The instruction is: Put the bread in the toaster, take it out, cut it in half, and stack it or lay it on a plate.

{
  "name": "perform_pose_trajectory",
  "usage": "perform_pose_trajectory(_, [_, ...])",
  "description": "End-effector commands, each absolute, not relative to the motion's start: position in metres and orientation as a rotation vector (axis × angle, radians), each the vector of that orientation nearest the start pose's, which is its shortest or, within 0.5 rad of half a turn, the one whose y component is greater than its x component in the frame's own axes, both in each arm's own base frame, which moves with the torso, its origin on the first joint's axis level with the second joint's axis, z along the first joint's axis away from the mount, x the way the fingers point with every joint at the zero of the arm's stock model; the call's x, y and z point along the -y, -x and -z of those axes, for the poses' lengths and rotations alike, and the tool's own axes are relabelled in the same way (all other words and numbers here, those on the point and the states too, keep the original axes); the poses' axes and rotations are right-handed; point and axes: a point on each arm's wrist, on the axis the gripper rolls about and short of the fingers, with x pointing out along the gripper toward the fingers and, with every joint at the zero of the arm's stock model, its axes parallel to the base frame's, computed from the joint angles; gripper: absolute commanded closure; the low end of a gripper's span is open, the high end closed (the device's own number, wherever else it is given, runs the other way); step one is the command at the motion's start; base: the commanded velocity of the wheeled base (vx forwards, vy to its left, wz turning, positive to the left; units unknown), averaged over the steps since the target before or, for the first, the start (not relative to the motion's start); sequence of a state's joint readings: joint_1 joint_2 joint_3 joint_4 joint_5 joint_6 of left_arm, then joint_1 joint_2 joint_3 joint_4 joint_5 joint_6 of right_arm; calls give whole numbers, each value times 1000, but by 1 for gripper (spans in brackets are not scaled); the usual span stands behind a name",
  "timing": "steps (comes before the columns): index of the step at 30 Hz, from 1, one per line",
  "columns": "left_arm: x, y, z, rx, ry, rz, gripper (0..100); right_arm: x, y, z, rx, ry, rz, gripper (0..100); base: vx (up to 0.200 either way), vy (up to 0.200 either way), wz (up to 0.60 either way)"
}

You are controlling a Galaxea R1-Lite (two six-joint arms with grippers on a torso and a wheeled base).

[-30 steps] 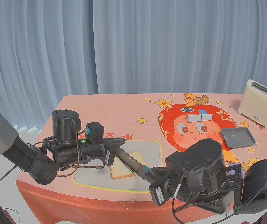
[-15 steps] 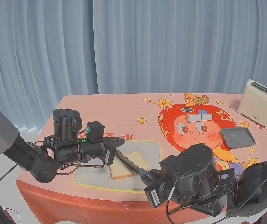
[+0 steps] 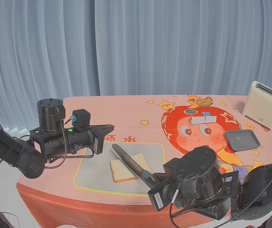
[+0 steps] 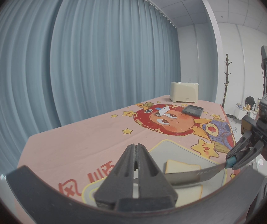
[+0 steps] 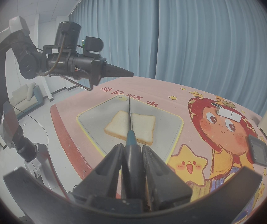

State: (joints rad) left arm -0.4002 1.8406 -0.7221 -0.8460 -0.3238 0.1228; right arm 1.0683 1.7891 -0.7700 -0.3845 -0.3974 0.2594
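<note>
A slice of bread (image 3: 126,172) lies flat on the grey cutting mat (image 3: 94,171) near the table's front edge. A knife (image 3: 128,159) rests with its blade across the middle of the slice, and my right gripper (image 3: 153,178) is shut on its blue-tipped handle. From the right wrist the blade (image 5: 129,111) splits the bread (image 5: 118,127) down its centre, with my gripper (image 5: 133,151) clamped on the handle. My left gripper (image 3: 111,127) is shut and empty, hovering over the mat's far left corner, apart from the bread. Its closed fingers (image 4: 130,159) point right, out over the table beyond the bread (image 4: 183,166).
A cream toaster (image 3: 264,105) stands at the far right edge. In front of it lies a dark grey tray-like plate (image 3: 242,140). A small white block with a blue top (image 3: 204,119) sits on the printed cartoon face. The tablecloth's front edge runs just below the mat.
My left gripper has pulled back left and away from the bread. The right arm shifted slightly left with the knife, its blade still across the slice.
</note>
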Motion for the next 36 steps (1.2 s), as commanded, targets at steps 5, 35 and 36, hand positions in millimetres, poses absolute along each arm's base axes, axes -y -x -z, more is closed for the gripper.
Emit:
perform_pose_trajectory(5, [87,-262,-161,-175,-117,627,100,-259,-153,-127,-549,179,-575,100,0,0,0])
perform_pose_trajectory(35, [8,-76,-144,25,-162,342,100,-251,-152,-145,-502,140,-575,100,0,0,0])
perform_pose_trajectory(36, [8,-69,-146,57,-160,337,100,-251,-152,-146,-501,139,-575,100,0,0,0])
